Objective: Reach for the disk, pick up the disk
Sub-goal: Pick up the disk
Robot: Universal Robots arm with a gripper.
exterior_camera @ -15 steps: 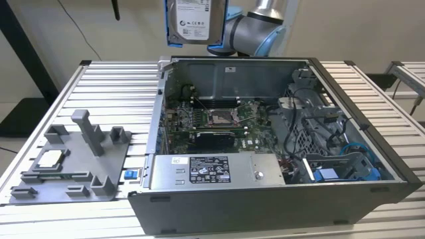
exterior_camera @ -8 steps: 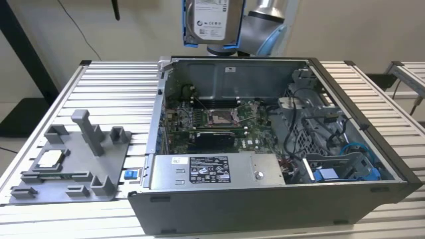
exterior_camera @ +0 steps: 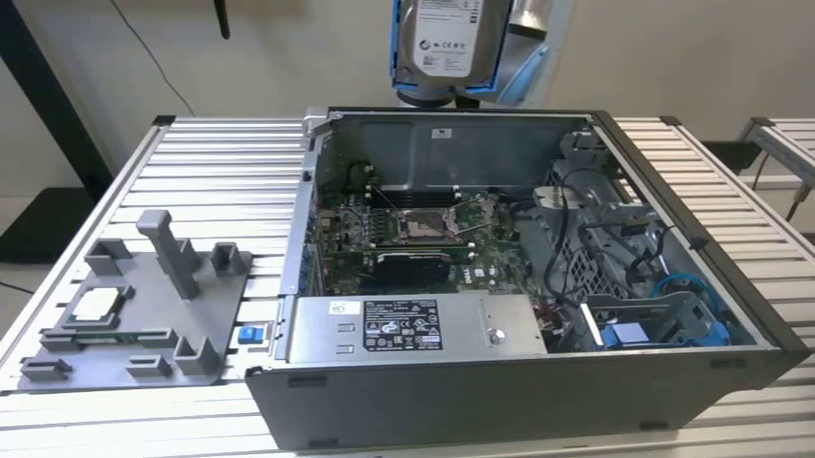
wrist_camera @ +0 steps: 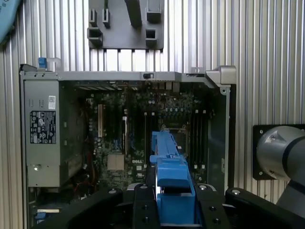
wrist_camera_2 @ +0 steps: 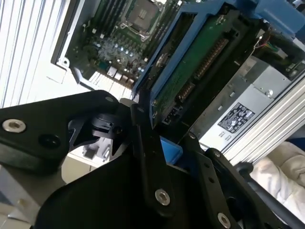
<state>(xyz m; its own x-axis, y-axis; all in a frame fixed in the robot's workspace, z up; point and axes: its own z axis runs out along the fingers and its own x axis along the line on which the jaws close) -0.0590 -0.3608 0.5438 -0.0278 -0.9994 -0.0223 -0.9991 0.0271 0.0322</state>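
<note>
We see a ribbed metal table (exterior_camera: pixel 191 153) standing before a pale wall (exterior_camera: pixel 662 57). An open case (exterior_camera: pixel 510 401) takes up the table's middle. A grey plate (exterior_camera: pixel 128 334) with posts lies near the corner at the exterior view's left. The disk (exterior_camera: pixel 446 38) hangs clear of the table, above the case wall farthest from the exterior camera. In the first wrist view the gripper (wrist_camera: pixel 174 210) is clenched on it, its black fingers (wrist_camera: pixel 144 205) pressing both blue edges. The disk is silver-grey with a white label and a blue frame. In the second wrist view its other face seems to carry a green board.
</note>
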